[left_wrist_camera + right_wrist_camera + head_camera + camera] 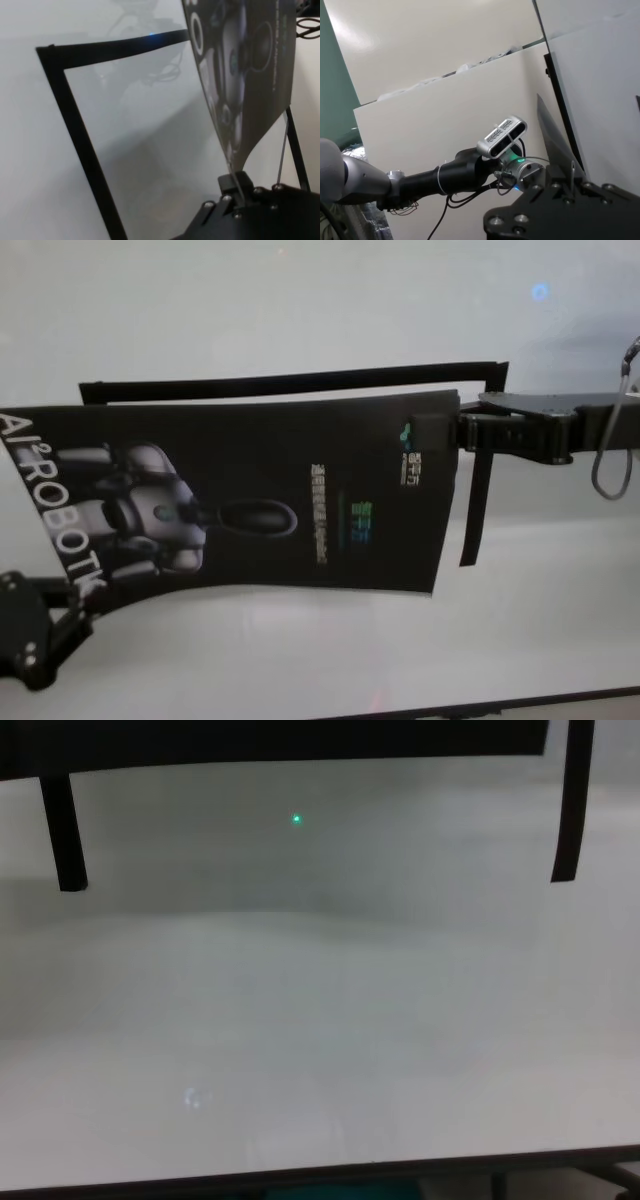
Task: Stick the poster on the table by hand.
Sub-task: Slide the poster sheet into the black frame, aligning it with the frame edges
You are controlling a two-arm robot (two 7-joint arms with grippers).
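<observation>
The poster (270,490) is held stretched in the air above the white bench (300,320), between the two claws. Its right edge is clamped by the right claw (448,430), whose black arm reaches in from the right side in the head view. The lower left corner of the sheet, beside the white lettering, is gripped by the left claw (75,590); in the left wrist view the thin edge of the poster (245,75) is seen pinched between the closed fingers (234,186) and rising from them in a curve. In the right wrist view the sheet (555,140) is likewise seen edge-on, standing up out of the right claw.

Black tape strips (290,385) are laid on the bench as a frame: one long strip lies beyond the poster's far edge, and a short strip (475,505) runs just below the right claw, toward the robot. A corner of this frame (47,52) is seen on the bench ahead of the left claw. In the chest view two strip ends (65,830) are seen on the bench, well apart.
</observation>
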